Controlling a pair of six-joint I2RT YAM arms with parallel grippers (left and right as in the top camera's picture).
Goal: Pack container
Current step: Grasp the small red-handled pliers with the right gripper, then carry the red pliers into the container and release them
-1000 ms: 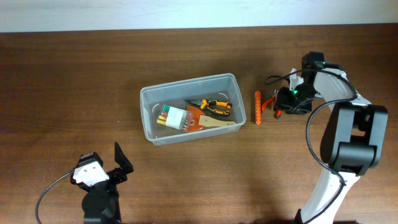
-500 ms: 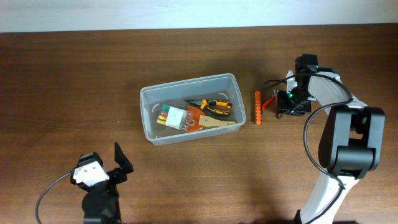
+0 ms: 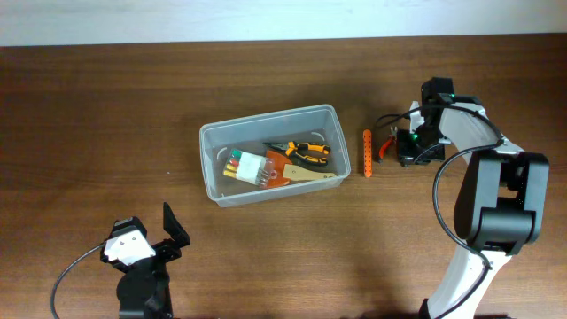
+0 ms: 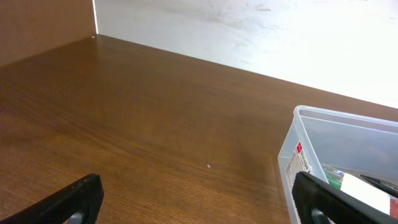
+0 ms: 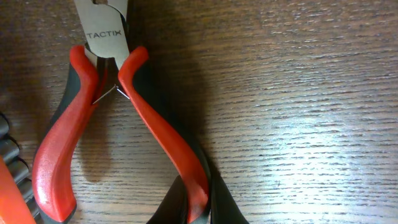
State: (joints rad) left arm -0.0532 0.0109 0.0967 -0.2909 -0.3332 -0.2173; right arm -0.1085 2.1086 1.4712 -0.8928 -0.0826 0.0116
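The container (image 3: 210, 135), a clear rectangular bin, stands mid-table and holds orange-and-black pliers (image 3: 307, 151), a small clear box of coloured bits (image 3: 248, 167) and an orange flat tool. Its corner shows in the left wrist view (image 4: 323, 134). My right gripper (image 3: 405, 148) is down at the table to the right of the bin. In the right wrist view it (image 5: 198, 196) is shut on one handle of red-handled pliers (image 5: 155, 137), which lie on the wood (image 3: 384, 148). My left gripper (image 3: 166, 229) is open and empty at the front left, and its two fingers frame the left wrist view (image 4: 199, 211).
An orange ridged bar (image 3: 368, 153) lies between the bin and the red pliers; its edge shows at the lower left of the right wrist view (image 5: 7, 186). A pale wall runs along the table's far edge (image 3: 283, 18).
The right wrist has shifted slightly left over the red pliers, and the pliers have barely moved. The left arm has not moved.
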